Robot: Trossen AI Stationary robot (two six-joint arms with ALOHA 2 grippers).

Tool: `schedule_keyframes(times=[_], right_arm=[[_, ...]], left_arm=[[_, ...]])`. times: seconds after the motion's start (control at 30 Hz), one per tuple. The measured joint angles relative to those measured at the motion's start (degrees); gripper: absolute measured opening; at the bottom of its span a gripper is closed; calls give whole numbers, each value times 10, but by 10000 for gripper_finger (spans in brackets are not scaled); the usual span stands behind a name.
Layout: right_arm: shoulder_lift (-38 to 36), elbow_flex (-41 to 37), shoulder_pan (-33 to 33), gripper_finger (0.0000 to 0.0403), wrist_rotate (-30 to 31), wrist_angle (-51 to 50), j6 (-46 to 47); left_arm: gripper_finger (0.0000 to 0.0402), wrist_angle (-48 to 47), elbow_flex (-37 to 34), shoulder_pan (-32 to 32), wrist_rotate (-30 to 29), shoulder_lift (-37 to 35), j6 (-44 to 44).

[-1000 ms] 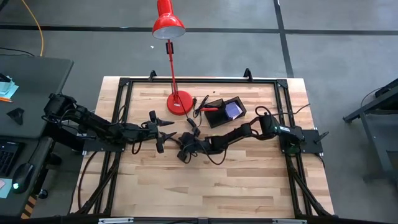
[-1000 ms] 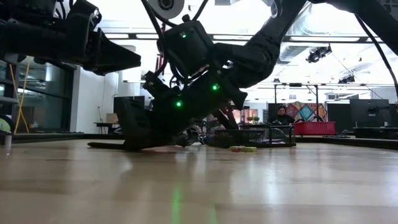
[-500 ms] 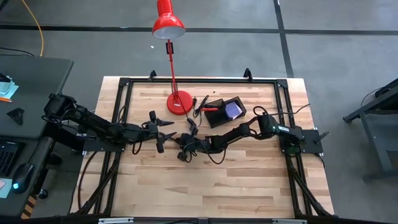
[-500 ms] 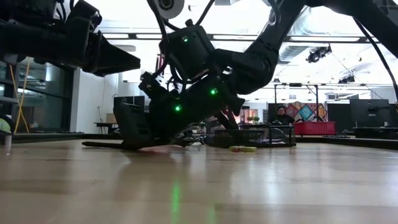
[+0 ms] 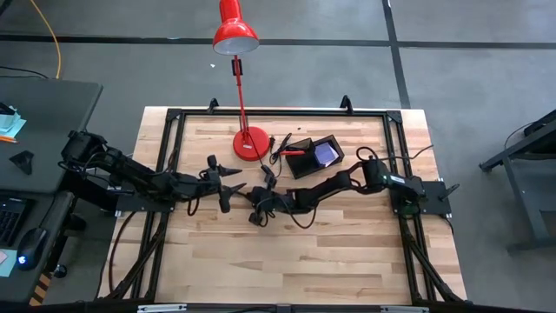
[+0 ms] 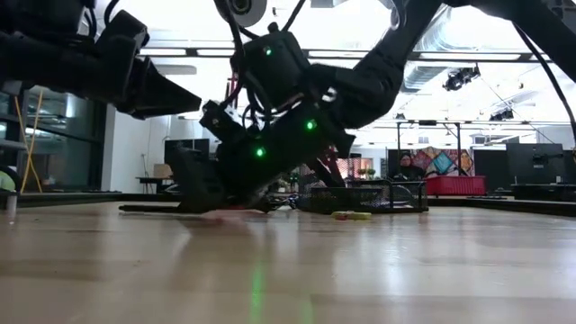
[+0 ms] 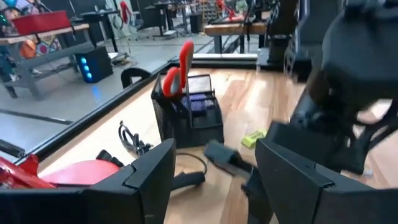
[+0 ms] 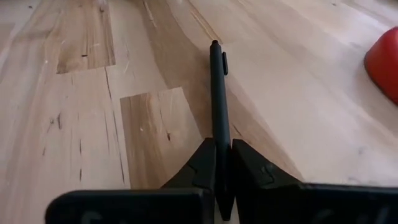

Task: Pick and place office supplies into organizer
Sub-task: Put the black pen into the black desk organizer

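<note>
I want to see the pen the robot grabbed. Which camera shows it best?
The right wrist view: the black pen sits pinched in the right gripper, filling the picture. The high and low views show it only small at best; the left wrist view doesn't clearly show it.

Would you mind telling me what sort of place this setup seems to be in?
Probably a robotics lab or workshop: a wooden table framed in black metal stands on a grey concrete floor, with workbenches and other equipment behind, and a person seated in the background.

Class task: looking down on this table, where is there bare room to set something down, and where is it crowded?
Free: the wood between the grippers and the near table edge. Crowded: the far middle, where the lamp base, organizer, left gripper and right gripper cluster.
</note>
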Motion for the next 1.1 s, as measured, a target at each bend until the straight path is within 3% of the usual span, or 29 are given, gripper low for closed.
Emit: schedule_keyframes(times=[0.13, 0.43, 0.7, 0.8, 0.93, 1.1], right_arm=[[-20, 0, 2, 18, 4, -16, -10], [-31, 0, 13, 14, 13, -94, -14], [-36, 1, 32, 18, 26, -109, -30], [-46, 1, 36, 17, 41, -127, -39], [-64, 1, 40, 18, 66, -146, -55], [-88, 1, 41, 17, 67, -159, -72]], left_arm=[[211, -14, 0, 0, 0, 0, -30], [211, -38, 0, 0, -66, 0, -12], [211, -148, 27, 0, -81, 0, 22], [211, -147, 30, -10, -51, 0, 90], [211, -73, 30, -39, 14, -3, 143], [211, -8, 29, -84, 26, -43, 184]])
